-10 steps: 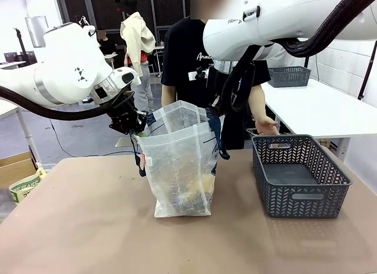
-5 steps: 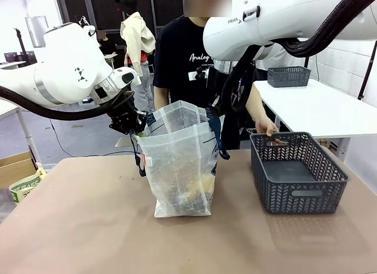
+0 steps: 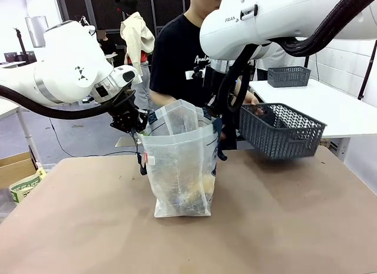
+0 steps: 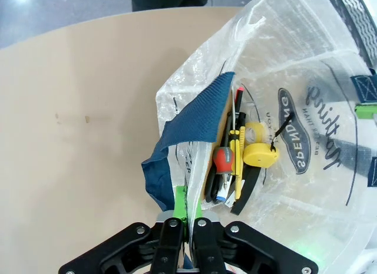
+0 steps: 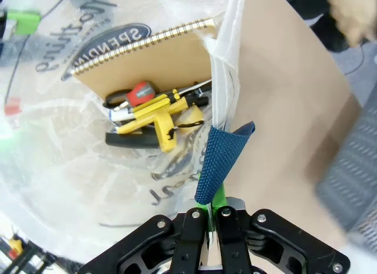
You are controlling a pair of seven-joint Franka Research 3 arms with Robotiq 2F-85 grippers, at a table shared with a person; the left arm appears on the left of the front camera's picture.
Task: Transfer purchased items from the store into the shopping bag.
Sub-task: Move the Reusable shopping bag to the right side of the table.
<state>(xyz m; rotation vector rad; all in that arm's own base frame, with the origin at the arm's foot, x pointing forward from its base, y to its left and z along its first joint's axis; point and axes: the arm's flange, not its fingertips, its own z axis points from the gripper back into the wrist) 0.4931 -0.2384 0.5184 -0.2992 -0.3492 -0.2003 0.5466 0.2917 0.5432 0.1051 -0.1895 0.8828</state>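
The clear shopping bag [image 3: 177, 168] stands upright mid-table, held wide by both arms. My left gripper [image 3: 136, 124] is shut on its left rim beside the navy strap [image 4: 197, 124]. On the right rim, by the other strap [image 5: 221, 162], my right gripper [image 3: 217, 118] is shut too. Inside the bag lie the purchased items: a brown spiral notebook [image 5: 147, 59], a yellow knife-like tool [image 5: 150, 112], a red-handled tool [image 4: 224, 159] and a yellow tape measure [image 4: 261, 153]. The person's hand [image 3: 250, 100] holds the dark grey basket [image 3: 283, 129] tilted in the air, right of the bag.
The person stands just behind the bag at the table's far edge. A second grey basket [image 3: 288, 76] sits on a white table at the back right. A cardboard box [image 3: 15, 168] stands on the floor at the left.
The person has lifted the grey basket off the table at the right and carried it up and left toward the bag, tilting it. Both grippers and the bag have stayed put.
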